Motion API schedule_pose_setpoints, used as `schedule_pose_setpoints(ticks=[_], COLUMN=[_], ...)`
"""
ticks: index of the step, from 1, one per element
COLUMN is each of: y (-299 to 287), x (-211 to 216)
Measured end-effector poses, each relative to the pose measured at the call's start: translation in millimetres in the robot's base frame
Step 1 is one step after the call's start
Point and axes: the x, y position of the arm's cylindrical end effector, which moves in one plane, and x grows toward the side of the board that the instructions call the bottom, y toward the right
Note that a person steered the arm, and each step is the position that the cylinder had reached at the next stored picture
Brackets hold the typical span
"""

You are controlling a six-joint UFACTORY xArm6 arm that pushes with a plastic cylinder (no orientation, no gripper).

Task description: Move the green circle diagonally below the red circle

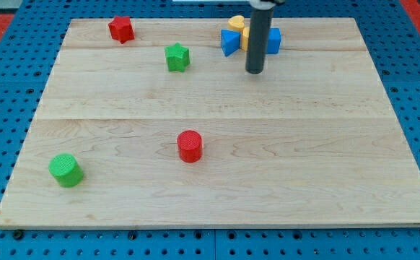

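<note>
Pale wood planks make up the surface (pixel 217 188), which sits on a blue pegboard (pixel 1 130) with red flooring just visible at the view's top corners. No claw is fitted, so nothing is held: the arm ends in a dark rod, and my tip (pixel 255 72) rests on the boards near the view's top. Just above and beside my tip sits a cluster of blue blocks (pixel 229 42) and yellow blocks (pixel 237 22), partly hidden by the rod. Left of my tip lies the green star (pixel 177 57); farther left, the red star (pixel 121 29). The red circle (pixel 190 146) stands well below-left of my tip. The green circle (pixel 66 170) lies far off toward the view's bottom left, lower-left of the red circle.
</note>
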Motion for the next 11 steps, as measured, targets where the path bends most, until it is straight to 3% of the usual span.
schedule_pose_setpoints(ticks=[1, 2, 3, 4, 5, 7, 8, 9, 10, 11], y=[26.9, 51.5, 11.5, -113.1, -183.4, -196.3, -324.6, -346.3, -249.3, -210.0], x=[26.5, 129.1, 205.9, 188.3, 177.2, 276.3, 248.4, 215.1, 196.4, 214.8])
